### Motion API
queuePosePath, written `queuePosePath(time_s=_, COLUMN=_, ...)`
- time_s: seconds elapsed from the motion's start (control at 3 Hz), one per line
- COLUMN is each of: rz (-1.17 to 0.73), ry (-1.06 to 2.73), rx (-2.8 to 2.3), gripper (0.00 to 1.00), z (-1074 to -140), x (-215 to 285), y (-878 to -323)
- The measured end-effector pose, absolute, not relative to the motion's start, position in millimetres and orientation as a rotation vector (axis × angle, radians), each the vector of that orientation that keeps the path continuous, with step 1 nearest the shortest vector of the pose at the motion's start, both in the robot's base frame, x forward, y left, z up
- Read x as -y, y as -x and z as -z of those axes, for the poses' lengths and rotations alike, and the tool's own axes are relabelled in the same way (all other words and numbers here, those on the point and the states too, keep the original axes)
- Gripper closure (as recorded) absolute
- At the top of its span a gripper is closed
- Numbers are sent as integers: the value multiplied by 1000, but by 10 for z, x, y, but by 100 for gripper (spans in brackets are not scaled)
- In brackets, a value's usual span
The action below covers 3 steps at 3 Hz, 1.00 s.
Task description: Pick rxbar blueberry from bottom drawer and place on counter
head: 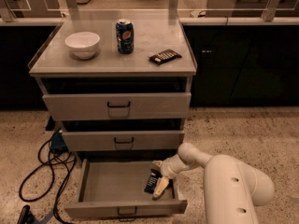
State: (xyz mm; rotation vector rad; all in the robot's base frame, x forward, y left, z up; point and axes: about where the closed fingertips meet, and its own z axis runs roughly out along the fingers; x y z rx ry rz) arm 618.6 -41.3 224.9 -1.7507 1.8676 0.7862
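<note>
The bottom drawer (110, 186) is pulled out fully. The rxbar blueberry (150, 182), a small dark bar, lies flat at the drawer's right side. My gripper (158, 176) reaches into the drawer from the right and hangs just over the bar's right edge. It is open, with one pale fingertip (161, 188) at the near side and the other at the far side. My white arm (229, 181) comes in from the lower right. The counter (145, 38) is the pale top of the cabinet above.
On the counter stand a white bowl (82, 43), a blue soda can (124, 35) and a dark bar with white markings (164, 56). The two upper drawers (117, 105) are slightly ajar. Black cables (42, 169) lie on the floor at the left.
</note>
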Motion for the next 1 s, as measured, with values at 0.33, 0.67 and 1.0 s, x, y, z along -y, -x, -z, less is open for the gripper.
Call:
queuePosePath(time_s=0.33, rz=-786, ry=1751, rx=-1868, gripper=0, z=-2253, x=415, y=-6181)
queuePosePath(time_s=0.67, rz=-723, ry=1701, rx=-1893, gripper=0, z=-2208, x=408, y=-6213)
queuePosePath(time_s=1.0, rz=-685, ry=1539, rx=-2014, gripper=0, z=-1950, x=223, y=-5674)
